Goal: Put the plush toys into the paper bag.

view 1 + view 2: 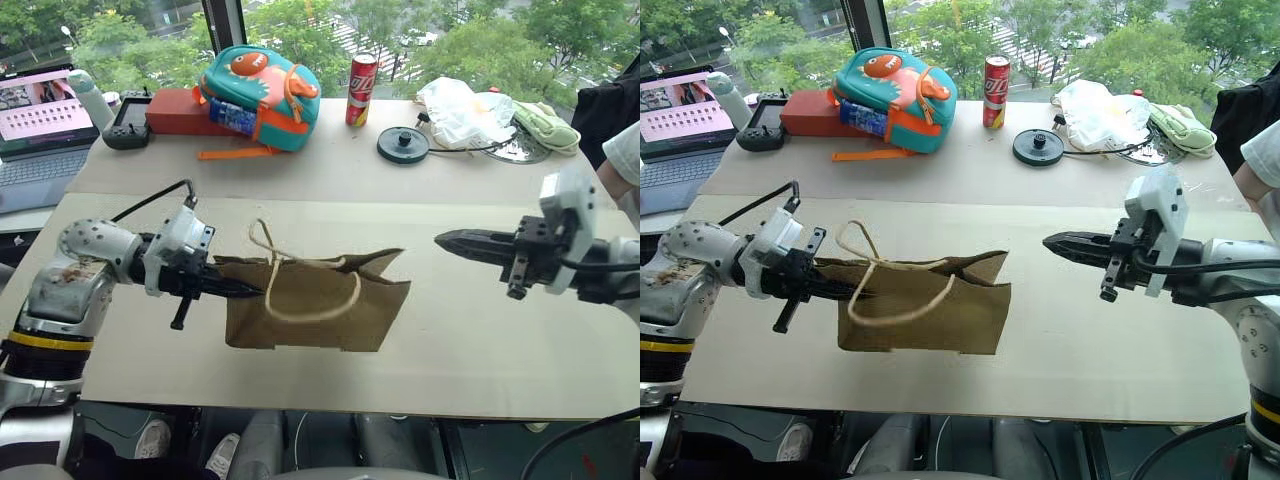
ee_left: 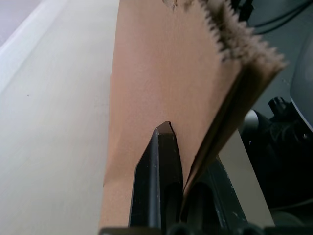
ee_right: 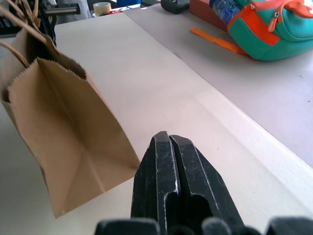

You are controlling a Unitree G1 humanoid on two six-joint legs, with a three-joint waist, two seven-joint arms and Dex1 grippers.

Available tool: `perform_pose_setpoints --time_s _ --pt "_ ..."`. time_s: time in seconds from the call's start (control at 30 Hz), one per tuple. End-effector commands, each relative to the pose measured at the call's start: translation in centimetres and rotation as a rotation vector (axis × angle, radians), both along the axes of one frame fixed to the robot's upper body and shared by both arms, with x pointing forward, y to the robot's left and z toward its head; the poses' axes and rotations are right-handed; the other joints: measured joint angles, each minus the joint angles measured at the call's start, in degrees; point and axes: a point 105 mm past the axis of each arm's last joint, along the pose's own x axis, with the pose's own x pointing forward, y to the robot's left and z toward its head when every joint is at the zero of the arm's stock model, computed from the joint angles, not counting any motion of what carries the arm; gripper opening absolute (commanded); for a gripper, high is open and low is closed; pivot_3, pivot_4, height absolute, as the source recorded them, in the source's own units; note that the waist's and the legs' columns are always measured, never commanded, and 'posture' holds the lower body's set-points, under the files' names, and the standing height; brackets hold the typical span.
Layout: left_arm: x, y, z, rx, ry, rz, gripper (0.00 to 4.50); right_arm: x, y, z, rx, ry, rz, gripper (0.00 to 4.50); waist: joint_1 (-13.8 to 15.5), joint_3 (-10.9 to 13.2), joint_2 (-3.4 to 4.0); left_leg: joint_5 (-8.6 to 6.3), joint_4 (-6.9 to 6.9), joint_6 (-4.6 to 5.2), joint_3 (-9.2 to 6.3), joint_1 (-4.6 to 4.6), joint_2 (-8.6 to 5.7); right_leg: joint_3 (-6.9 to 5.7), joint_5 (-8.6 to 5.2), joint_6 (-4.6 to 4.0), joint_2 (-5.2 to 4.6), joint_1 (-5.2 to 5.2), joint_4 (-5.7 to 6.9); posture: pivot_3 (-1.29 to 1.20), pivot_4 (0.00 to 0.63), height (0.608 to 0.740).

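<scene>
The brown paper bag [image 1: 320, 310] with tan cord handles [image 1: 290, 262] hangs tilted over the pale table [image 1: 480, 340], its mouth facing up. My left gripper [image 1: 250, 291] is shut on the bag's left edge; in the left wrist view the paper wall [image 2: 161, 73] is pinched between the black fingers [image 2: 159, 181]. My right gripper [image 1: 445, 241] hovers to the right of the bag, apart from it, shut with nothing in it. In the right wrist view its closed fingers [image 3: 168, 166] point past the bag. The plush toys are out of view.
Along the far side of the table are a teal-and-orange backpack [image 1: 262, 85], a red box [image 1: 180, 112], a black controller [image 1: 128, 125], a red can [image 1: 361, 90], a black round lid [image 1: 403, 144] and a white plastic bag [image 1: 462, 110]. A laptop [image 1: 40, 120] stands far left. A person's sleeve [image 1: 622, 150] is at the right edge.
</scene>
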Motion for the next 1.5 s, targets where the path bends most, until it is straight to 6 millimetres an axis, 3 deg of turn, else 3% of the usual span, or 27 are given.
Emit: perform_pose_setpoints --time_s 0.03,0.27,0.4,0.53,0.7,0.87,1.07,1.23,1.5 --pt "0.4 -0.6 -0.2 0.012 -0.063 -0.036 0.06 -0.8 0.4 0.9 -0.003 -0.045 0.03 0.0 0.04 0.0 0.0 0.0 0.01 0.0 0.0 0.0 0.0 0.0 0.0 -0.01 0.0 0.0 0.01 0.0 0.15 0.739" --pt "0.6 -0.7 -2.4 0.049 -0.057 -0.041 0.06 -1.4 1.2 0.5 -0.01 -0.029 0.04 0.0 -0.06 0.0 0.0 -0.01 0.02 0.01 -0.01 -0.02 0.0 0.01 0.02 -0.03 0.01 -0.02 0.03 0.0 0.15 0.739" --pt "0.8 -0.6 -2.2 0.055 -0.051 -0.035 1.08 -1.5 1.1 0.1 -0.024 -0.014 0.037 0.0 0.0 0.0 0.0 -0.01 0.03 0.01 -0.01 -0.02 -0.01 0.01 0.01 -0.02 0.0 -0.01 0.04 0.0 0.15 0.739" --pt "1.0 -0.3 -1.4 0.061 -0.048 -0.018 2.6 -1.4 1.0 0.0 -0.025 -0.01 0.038 0.0 0.0 0.0 0.0 -0.01 0.04 0.01 0.0 -0.02 0.0 0.01 0.0 0.0 0.0 0.0 0.04 0.0 0.15 0.739" --pt "1.1 0.3 1.0 0.055 -0.027 0.017 4.27 -1.3 0.8 0.0 -0.034 0.0 0.044 0.0 -0.09 0.0 0.0 -0.01 0.06 0.01 -0.02 -0.01 0.0 0.0 -0.05 0.08 0.0 0.0 0.07 0.0 0.15 0.739" --pt "0.2 0.7 5.4 0.011 0.04 0.044 4.27 -1.3 0.6 0.3 -0.039 0.011 0.065 0.0 -0.21 0.01 -0.02 -0.01 0.05 0.01 -0.02 -0.01 0.02 -0.01 -0.09 0.16 0.02 -0.03 0.11 0.0 0.15 0.739" --pt "-1.2 2.4 8.7 0.002 0.112 0.095 4.27 -1.8 0.5 0.9 -0.055 0.016 0.101 0.0 -0.42 0.02 0.0 -0.01 0.03 0.02 0.0 0.04 0.02 0.01 -0.13 0.23 0.02 -0.02 0.11 0.0 0.15 0.739" --pt "-1.7 4.2 9.3 0.014 0.156 0.167 4.27 -3.1 1.1 2.1 -0.052 0.013 0.17 0.0 -0.25 0.03 0.01 -0.01 0.0 0.02 0.0 0.06 0.05 0.0 -0.16 0.2 0.04 -0.04 0.13 0.0 0.15 0.739" --pt "-2.2 4.2 9.3 0.009 0.167 0.165 4.27 -3.3 1.6 2.0 -0.043 0.03 0.194 0.0 0.06 0.04 -0.01 -0.01 0.04 0.01 0.02 0.04 0.05 -0.01 -0.16 0.19 0.02 -0.02 0.12 0.0 0.15 0.739"
